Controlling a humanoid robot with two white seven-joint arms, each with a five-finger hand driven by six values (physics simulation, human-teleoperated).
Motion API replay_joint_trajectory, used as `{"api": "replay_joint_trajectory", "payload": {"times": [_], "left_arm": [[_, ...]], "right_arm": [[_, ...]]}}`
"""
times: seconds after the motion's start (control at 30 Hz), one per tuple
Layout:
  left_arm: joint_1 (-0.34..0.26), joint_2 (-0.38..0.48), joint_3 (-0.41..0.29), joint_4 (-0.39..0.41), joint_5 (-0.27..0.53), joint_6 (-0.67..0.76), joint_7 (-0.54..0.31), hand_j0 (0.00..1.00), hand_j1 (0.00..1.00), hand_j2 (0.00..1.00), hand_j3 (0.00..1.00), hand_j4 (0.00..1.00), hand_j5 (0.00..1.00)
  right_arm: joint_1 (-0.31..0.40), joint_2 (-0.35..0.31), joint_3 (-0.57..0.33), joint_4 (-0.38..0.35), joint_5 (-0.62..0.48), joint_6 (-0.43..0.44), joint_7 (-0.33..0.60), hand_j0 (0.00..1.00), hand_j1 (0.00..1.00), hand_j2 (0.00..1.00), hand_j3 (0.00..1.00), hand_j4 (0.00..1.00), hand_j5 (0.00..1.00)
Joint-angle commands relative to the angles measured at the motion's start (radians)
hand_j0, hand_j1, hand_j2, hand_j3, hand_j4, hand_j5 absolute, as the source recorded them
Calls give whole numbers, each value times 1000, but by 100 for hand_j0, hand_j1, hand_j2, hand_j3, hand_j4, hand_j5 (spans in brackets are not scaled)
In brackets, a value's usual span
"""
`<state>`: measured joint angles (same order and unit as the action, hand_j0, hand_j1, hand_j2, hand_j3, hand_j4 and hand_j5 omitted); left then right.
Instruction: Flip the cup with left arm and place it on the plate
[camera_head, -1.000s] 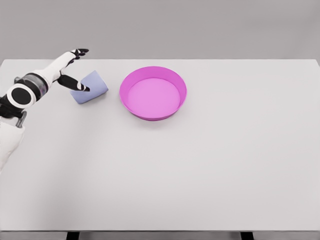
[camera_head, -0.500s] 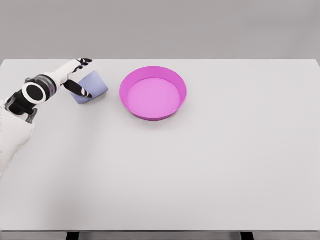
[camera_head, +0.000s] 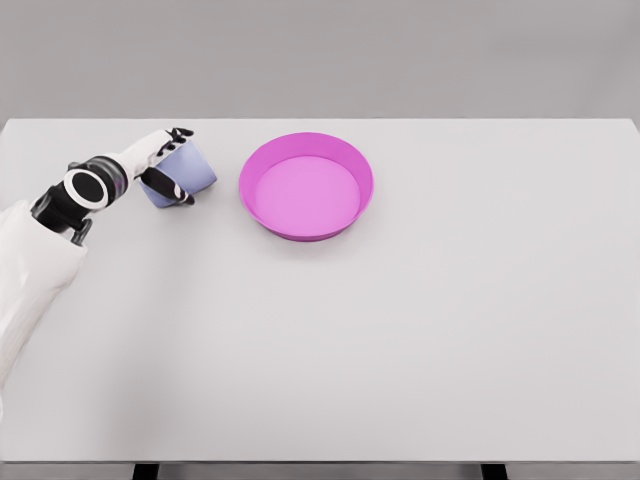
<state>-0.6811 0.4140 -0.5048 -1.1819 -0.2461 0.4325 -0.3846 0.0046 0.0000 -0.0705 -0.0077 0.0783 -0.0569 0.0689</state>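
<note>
**A:** ok starting from the left edge, what've we got?

**B:** White left arm comes in from the lower left and reaches up toward the far left part of the table (camera_head: 400, 330). The left hand (camera_head: 160, 165) is right at the cup (camera_head: 188, 172), a pale blue one lying on its side. Dark fingertips (camera_head: 181, 133) show above its far edge, and the thumb crosses in front of its near edge, so the hand is wrapped around the cup's left end. Looks like a grip, fingers curled on both sides with the cup between them.

**A:** cup lifted or nah?

**B:** Can't really tell, it looks like it's on the tabletop. It's tilted, with its right end pointing toward the plate.

**A:** and the plate?

**B:** Magenta plate (camera_head: 300, 145), round with a raised rim, sits just right of the cup with a small gap between them. Nothing in it.
</note>
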Motion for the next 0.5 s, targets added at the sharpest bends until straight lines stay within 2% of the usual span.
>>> {"api": "replay_joint_trajectory", "payload": {"times": [0.0, 0.13, 0.3, 0.47], "left_arm": [[0, 0, 0, 4, -1, -1, 1, 100, 100, 100, 100, 100, 100], [-2, -7, 0, 13, -2, -3, 3, 92, 92, 92, 92, 92, 92], [-20, -30, 0, 53, -4, -14, 7, 93, 93, 93, 93, 93, 93], [-20, -41, 2, 51, -2, -14, 7, 93, 93, 93, 93, 93, 93]], "right_arm": [[0, 0, 0, 0, 0, 0, 0, 100, 100, 100, 100, 100, 100], [0, 0, 0, 0, 0, 0, 0, 100, 100, 100, 100, 100, 100], [0, 0, 0, 0, 0, 0, 0, 100, 100, 100, 100, 100, 100], [0, 0, 0, 0, 0, 0, 0, 100, 100, 100, 100, 100, 100]]}}
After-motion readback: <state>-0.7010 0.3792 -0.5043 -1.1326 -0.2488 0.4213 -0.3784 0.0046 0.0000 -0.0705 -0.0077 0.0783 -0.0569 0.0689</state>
